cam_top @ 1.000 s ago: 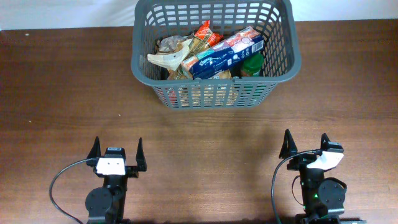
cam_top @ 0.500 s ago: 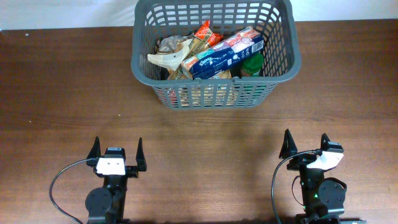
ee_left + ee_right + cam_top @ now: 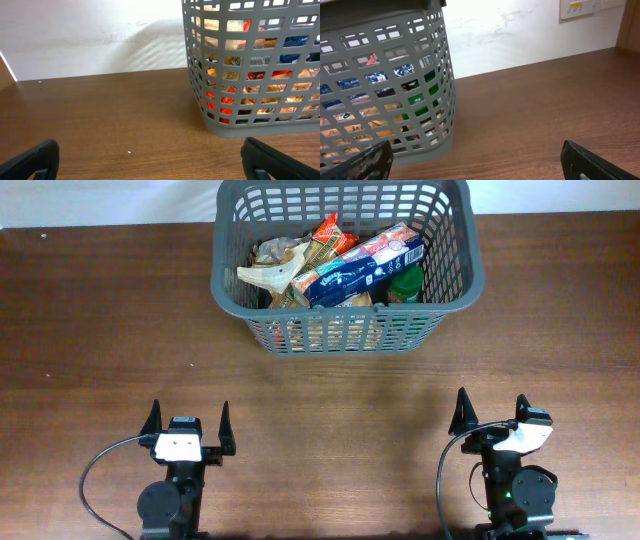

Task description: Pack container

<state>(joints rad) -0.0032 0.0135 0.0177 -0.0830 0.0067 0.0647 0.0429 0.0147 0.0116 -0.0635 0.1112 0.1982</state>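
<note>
**A:** How many baskets are on the desk (image 3: 100, 330)?

**B:** Only one. The container (image 3: 345, 337) stands upright at the far edge, about the middle and a little toward the right.

**A:** And inside it?

**B:** From above I count five things: one long blue box (image 3: 365, 265) lying slantwise on top, one orange packet (image 3: 333, 230), one green item (image 3: 405, 282), one cream-coloured piece (image 3: 265, 277) and one crumpled greyish bag (image 3: 272, 252). What lies under them I cannot tell.

**A:** How many arms?

**B:** Two, both at the near edge. The left gripper (image 3: 188, 412) is toward the near left corner and the right gripper (image 3: 491, 400) is toward the near right corner. Each has two fingers, spread wide, with nothing between them. Both are well apart from the container.
</note>
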